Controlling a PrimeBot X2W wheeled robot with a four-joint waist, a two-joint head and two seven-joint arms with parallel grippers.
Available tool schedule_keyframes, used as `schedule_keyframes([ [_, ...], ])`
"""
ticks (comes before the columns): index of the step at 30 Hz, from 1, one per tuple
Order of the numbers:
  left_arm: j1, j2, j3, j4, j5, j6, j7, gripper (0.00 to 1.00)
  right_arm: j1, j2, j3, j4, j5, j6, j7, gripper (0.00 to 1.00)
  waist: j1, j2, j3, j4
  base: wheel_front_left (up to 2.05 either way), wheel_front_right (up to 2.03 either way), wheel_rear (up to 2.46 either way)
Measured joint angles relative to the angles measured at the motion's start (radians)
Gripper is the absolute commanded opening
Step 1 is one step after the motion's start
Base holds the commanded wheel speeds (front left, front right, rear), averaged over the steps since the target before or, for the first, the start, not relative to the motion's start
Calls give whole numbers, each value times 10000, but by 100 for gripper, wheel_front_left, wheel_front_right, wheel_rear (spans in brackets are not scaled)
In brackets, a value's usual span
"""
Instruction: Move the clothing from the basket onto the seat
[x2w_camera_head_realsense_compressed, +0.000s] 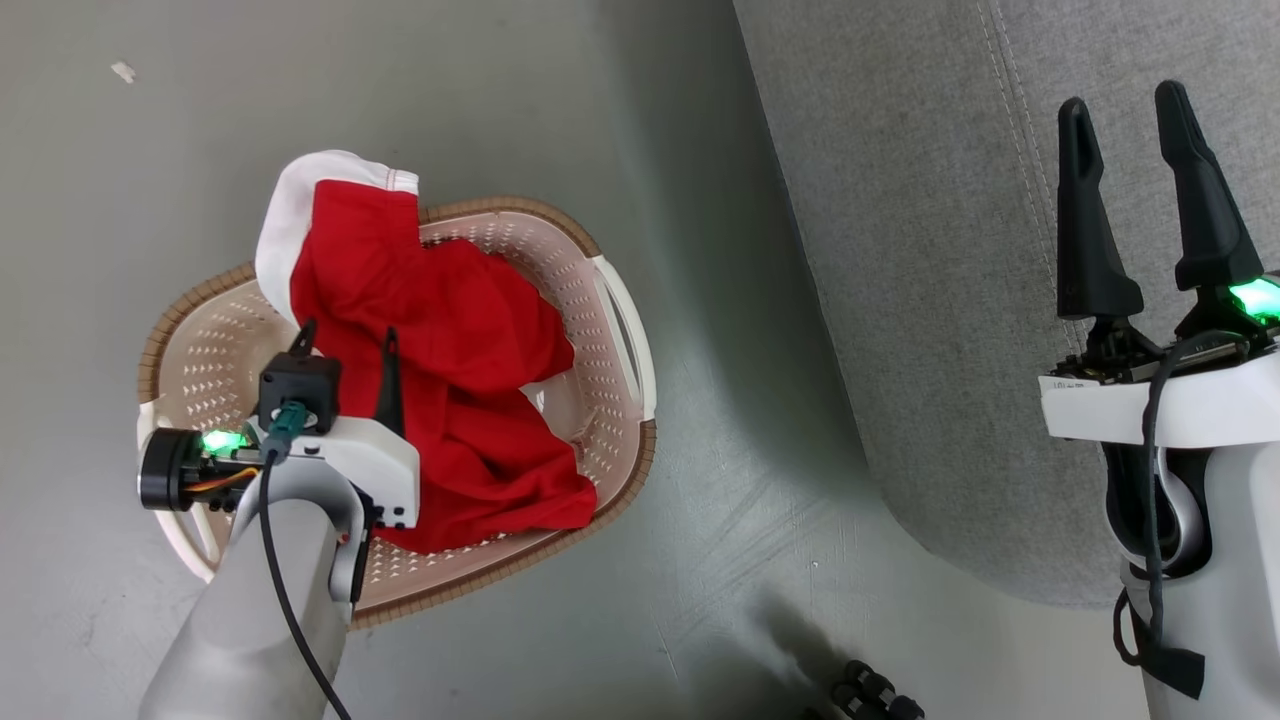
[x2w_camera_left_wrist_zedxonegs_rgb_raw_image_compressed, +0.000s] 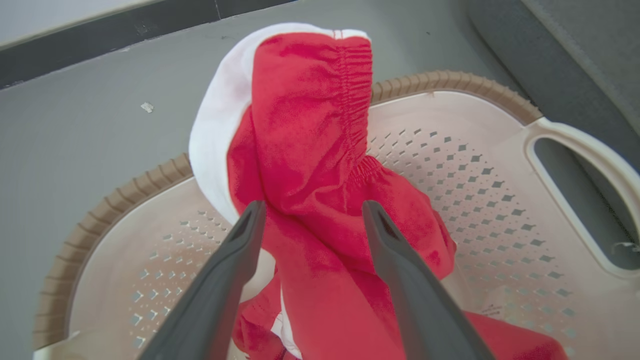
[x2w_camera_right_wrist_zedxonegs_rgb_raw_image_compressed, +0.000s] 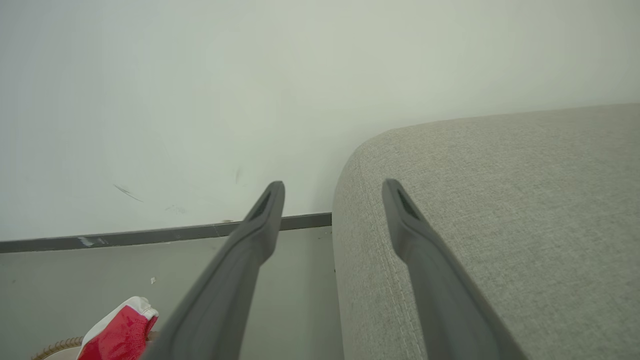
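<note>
My left gripper hangs right over the red clothing, fingers wide apart, holding nothing. The clothing lies in the basket at nine o'clock, one end draped over the rim. My right gripper, fingers spread too, is above the seat at two o'clock.

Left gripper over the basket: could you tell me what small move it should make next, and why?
Probably lower the left gripper a little and close it on the red clothing. Its jaws stand open over the bunched fabric, which drapes over the rim of the basket; nothing is held yet, so a grasp must come before carrying to the seat.
</note>
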Motion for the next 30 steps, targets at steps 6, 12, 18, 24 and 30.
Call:
schedule_keyframes([
  [6, -142, 125, 360, -56, -98, 259, 0, 100, -290, -2, 77, 44, 100, 0, 0, 100, 0, 0, 336, -170, 0, 0, 0],
  [12, -293, 159, 675, -339, -105, 562, -2, 100, -628, -4, 173, 192, 169, 0, 0, 100, 0, 0, 597, -253, 0, 0, 0],
  [18, -288, 165, 788, -368, -105, 658, -10, 100, -649, -4, 203, 244, 194, 0, 0, 100, 0, 0, 780, -262, 0, 0, 0],
  [24, -286, 159, 777, -278, -104, 663, -10, 100, -957, -4, 222, 301, 267, 0, 0, 100, 0, 0, 901, -278, 0, 0, 0],
  [30, -291, 151, 583, -107, -56, 546, -10, 95, -1027, -4, 257, 347, 268, 0, 0, 100, 0, 0, 971, -372, 0, 0, 0],
])
